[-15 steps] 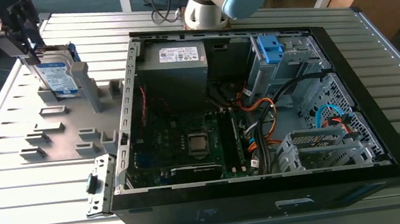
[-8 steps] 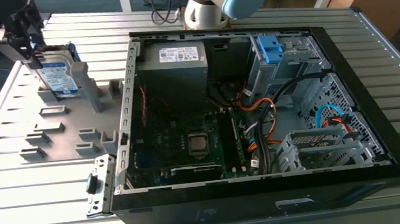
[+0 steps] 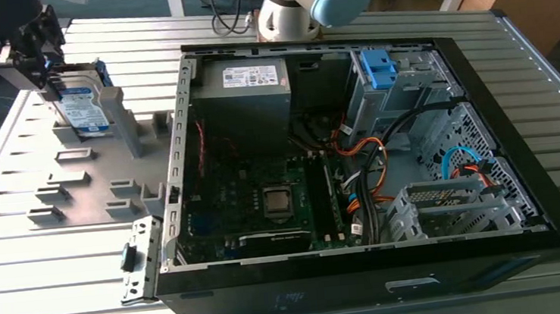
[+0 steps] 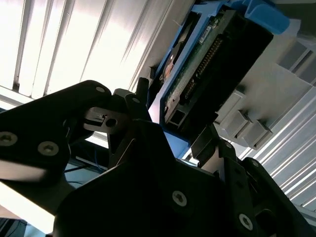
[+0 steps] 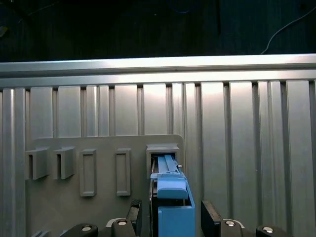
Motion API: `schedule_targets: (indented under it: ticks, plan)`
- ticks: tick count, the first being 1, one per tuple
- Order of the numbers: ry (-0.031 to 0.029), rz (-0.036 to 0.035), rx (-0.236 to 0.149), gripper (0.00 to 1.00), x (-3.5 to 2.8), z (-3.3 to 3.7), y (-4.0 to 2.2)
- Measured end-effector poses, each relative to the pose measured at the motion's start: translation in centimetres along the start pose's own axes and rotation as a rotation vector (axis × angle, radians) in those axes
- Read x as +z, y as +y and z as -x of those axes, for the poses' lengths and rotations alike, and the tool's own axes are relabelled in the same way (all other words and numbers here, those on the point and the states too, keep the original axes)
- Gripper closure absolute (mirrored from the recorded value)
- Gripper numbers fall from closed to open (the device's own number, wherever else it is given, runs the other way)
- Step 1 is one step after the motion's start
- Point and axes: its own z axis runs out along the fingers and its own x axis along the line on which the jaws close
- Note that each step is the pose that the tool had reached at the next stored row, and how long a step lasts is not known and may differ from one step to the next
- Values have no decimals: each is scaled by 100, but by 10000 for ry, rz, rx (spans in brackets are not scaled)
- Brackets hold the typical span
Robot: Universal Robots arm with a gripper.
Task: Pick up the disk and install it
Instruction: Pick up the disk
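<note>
The gripper (image 3: 47, 77) hangs at ten o'clock in the exterior view, directly over the disk (image 3: 83, 109). The disk stands upright on its edge in a slot of the grey holder plate (image 3: 79, 182). We see that plate lying flat on the ribbed aluminium table (image 3: 47, 276), at nine o'clock from the open computer case (image 3: 373, 286).

In the first wrist view the gripper (image 5: 172, 217) straddles the disk (image 5: 173, 197). Its jaws are apart, one dark finger on each side of the blue frame, and a slim gap shows on both sides. The holder plate (image 5: 49, 197) carries a row of other slots beside it.

The second wrist view puts the disk (image 4: 212, 64) edge-on between the fingers (image 4: 143, 94), its connector row facing the camera.

Inside the case, a small blue clip (image 3: 378, 68) sits in the drive bay at one o'clock. A grey metal box (image 3: 244, 99) with a white sticker is at ten o'clock. The arm's base (image 3: 293, 7) rises behind the case, at twelve o'clock of the exterior view.
</note>
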Motion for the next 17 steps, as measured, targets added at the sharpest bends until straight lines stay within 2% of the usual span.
schedule_targets:
  ticks: [5, 6, 7, 9, 11, 17]
  plan:
    - [-1, -2, -2, 43, 1, 0, 0]
    - [-1, -2, -2, 49, 1, 0, 0]
    - [-1, -2, -3, 49, 1, 0, 0]
    - [0, -2, -3, 61, 1, 0, 0]
    - [0, -2, -4, 64, 1, 0, 0]
    - [-1, -2, -11, 64, 1, 0, 0]
